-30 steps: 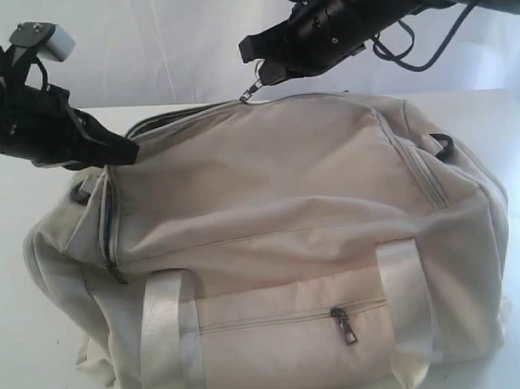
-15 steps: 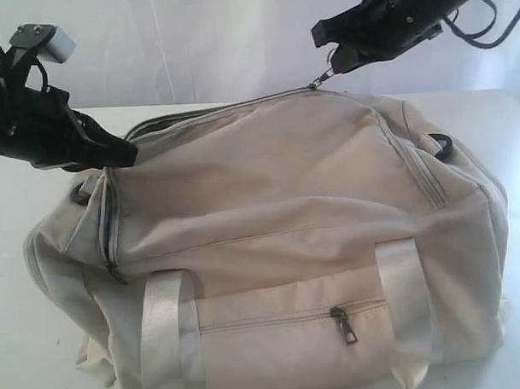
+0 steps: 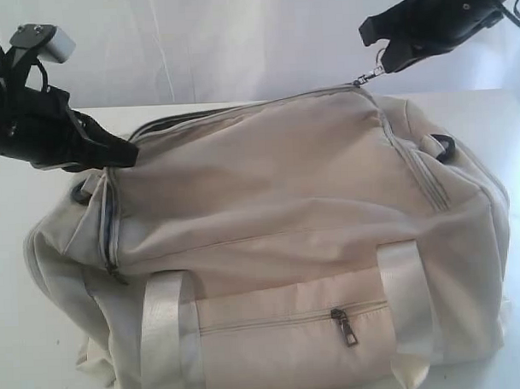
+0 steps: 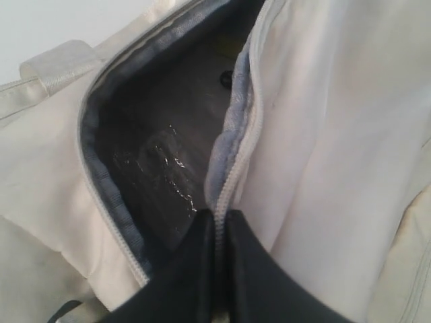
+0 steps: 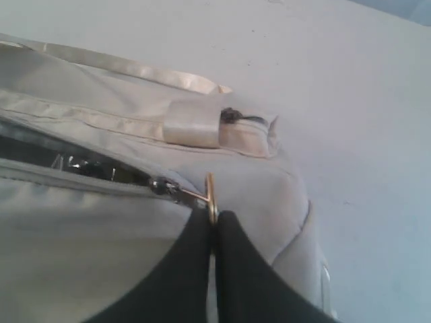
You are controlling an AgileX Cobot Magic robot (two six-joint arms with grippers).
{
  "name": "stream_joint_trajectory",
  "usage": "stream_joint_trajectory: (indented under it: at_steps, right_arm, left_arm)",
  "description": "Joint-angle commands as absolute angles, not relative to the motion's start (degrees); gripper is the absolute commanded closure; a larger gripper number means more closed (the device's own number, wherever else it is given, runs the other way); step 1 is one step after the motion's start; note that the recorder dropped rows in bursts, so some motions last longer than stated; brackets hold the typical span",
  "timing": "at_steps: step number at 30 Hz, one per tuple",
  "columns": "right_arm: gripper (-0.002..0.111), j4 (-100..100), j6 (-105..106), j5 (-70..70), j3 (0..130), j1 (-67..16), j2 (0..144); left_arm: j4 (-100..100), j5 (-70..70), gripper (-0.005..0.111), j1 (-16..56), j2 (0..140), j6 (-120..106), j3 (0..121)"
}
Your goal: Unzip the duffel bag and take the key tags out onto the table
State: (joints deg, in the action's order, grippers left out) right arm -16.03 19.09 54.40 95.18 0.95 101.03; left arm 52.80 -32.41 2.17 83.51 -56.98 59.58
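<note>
Duffel bag (image 3: 278, 236): lies across the middle of the table (image 3: 9, 340), front pocket and pale handles toward the exterior camera. The front pocket is zipped shut. The main zip along the top back edge is parted over most of its length.

Handling (judgement): soft, limp cloth, creased and sagging under its own weight. It will follow any pull unless it is anchored, so I hold it at the hard points: the zipper pull (image 5: 202, 196) at one end and the zip edge at the other. It is bulky but looks light.

Right gripper (image 3: 384, 64): fingertips pressed together on the zipper pull, with the pull drawn taut up off the bag's right shoulder.

Left gripper (image 3: 126, 152): jaws pinched tight on the zip edge at the bag's left end, bracing it.

Key tags: not identified in any view. I judge they are inside.

View notes:
- The exterior view gives the whole bag and both arms, but the opening is only a thin dark line.
- The left wrist view looks into the mouth. It shows dark grey lining (image 4: 155, 134), a glinting crinkled patch and a small black ring deeper in. No coloured tags can be made out.
- The right wrist view shows the slider, a narrow dark gap behind it, a webbing tab at the bag's end and bare table beyond. Little track seems left to run.
</note>
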Motion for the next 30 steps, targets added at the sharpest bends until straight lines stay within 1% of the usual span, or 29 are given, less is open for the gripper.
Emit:
stream_joint_trajectory:
  at_steps: [1,10,16,17,19,22,24,26,27,30]
  right_arm:
    - [0.108,-9.1,17.3,52.6,92.6,2.8,98.2]
    - [0.108,-7.4,15.5,51.2,86.2,3.4,95.6]
    - [0.108,-14.8,16.2,47.3,82.7,3.4,93.1]
    - [0.108,-16.6,17.0,47.0,82.5,3.4,92.8]
    - [0.108,-21.3,20.3,47.0,82.5,3.4,92.4]
    - [0.108,-25.6,24.0,47.3,82.5,3.3,91.9]
    - [0.108,-25.8,24.2,47.6,82.5,3.3,91.9]
    - [0.108,-25.8,24.3,47.9,82.5,3.3,91.8]
    - [0.108,-25.8,24.4,48.1,82.5,3.3,91.8]
    - [0.108,-25.9,25.4,48.6,82.5,3.3,91.8]
  left_arm:
    - [52.2,-33.8,0.107,2.4,82.8,-56.4,59.5]
    - [52.1,-33.9,0.107,2.4,82.8,-56.4,59.5]
    - [52.6,-32.5,0.106,2.5,82.8,-60.9,59.5]
    - [53.2,-32.5,0.104,2.5,82.7,-62.1,59.6]
    - [53.9,-33.8,0.095,2.5,82.7,-63.1,61.0]
    - [54.3,-37.1,0.076,2.6,82.7,-63.2,65.8]
    - [54.5,-37.7,0.059,4.1,82.7,-63.7,69.4]
    - [54.2,-36.8,0.048,6.6,82.9,-66.5,72.1]
    - [53.4,-36.4,0.045,8.6,83.3,-67.9,73.4]
    - [48.2,-31.5,0.045,15.9,85.1,-67.7,76.2]
